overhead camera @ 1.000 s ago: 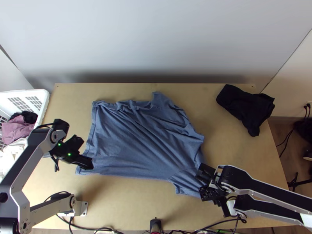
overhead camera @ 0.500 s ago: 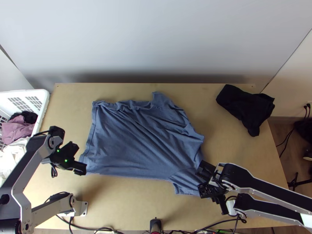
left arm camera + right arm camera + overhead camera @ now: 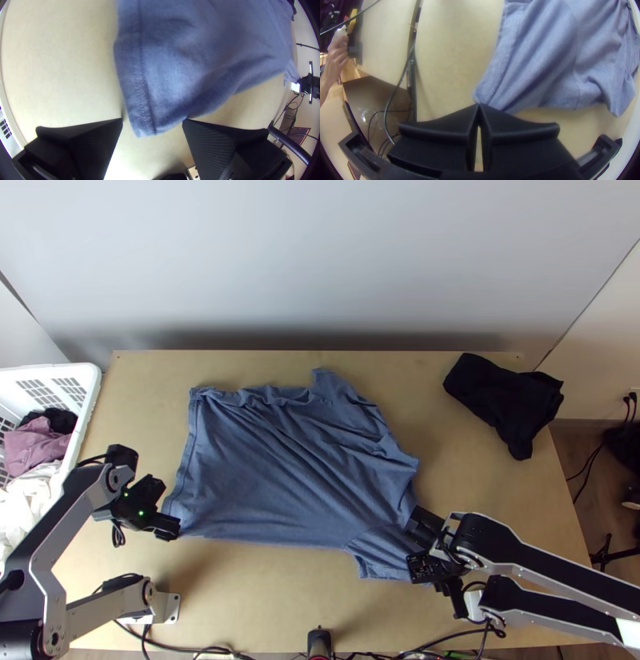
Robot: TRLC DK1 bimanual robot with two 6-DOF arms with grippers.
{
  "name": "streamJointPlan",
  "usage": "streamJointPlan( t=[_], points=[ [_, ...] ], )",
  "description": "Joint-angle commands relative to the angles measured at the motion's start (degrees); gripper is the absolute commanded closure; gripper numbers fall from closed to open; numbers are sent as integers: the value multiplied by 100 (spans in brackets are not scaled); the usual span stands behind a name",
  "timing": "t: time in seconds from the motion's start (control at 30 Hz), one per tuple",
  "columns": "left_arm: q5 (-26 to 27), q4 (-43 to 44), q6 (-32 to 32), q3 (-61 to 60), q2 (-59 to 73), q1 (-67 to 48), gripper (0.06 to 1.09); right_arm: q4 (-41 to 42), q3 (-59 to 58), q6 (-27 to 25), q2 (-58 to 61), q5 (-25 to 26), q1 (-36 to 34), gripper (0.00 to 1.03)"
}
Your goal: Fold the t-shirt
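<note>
"Blue cloth t-shirt (image 3: 288, 476) spread on the light wooden table (image 3: 480, 484): what's changed?"

"Wide-fingered black left gripper (image 3: 152, 119) has backed to the shirt's hem corner (image 3: 143, 123), fingers spread astride; matching right gripper (image 3: 478, 104) pinches its sleeve (image 3: 520, 66). Likely next: grip, fold."

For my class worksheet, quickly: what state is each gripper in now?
Left gripper: open at a hem corner of the t-shirt.
Right gripper: closed on a sleeve corner.
</note>
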Motion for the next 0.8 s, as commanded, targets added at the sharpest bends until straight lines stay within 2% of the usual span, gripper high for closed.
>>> streamJointPlan(
  t=[0.0, 0.03, 0.13, 0.2, 0.4, 0.6, 0.77],
  points=[
    [17, 380, -104, -48, 264, -68, 31, 7, -17, -2, -2, 0, -54, 100],
    [44, 371, -113, -39, 308, -95, 41, -2, -25, -2, -2, 0, -62, 100],
    [61, 292, -174, -4, 255, -121, 83, -2, -25, -2, -2, 0, -89, 100],
    [61, 64, -157, 22, 149, -103, 104, 7, -34, -2, -11, 8, -98, 100],
    [61, -850, 221, 233, -352, 72, 105, 33, -43, -38, -19, 70, -133, 100],
    [70, -1272, 441, 427, -659, 310, 105, 60, 168, -73, 33, 87, -124, 100],
    [35, -1659, 916, 277, -686, 758, 105, 33, 405, -73, 165, 79, -71, 100]
  ],
)
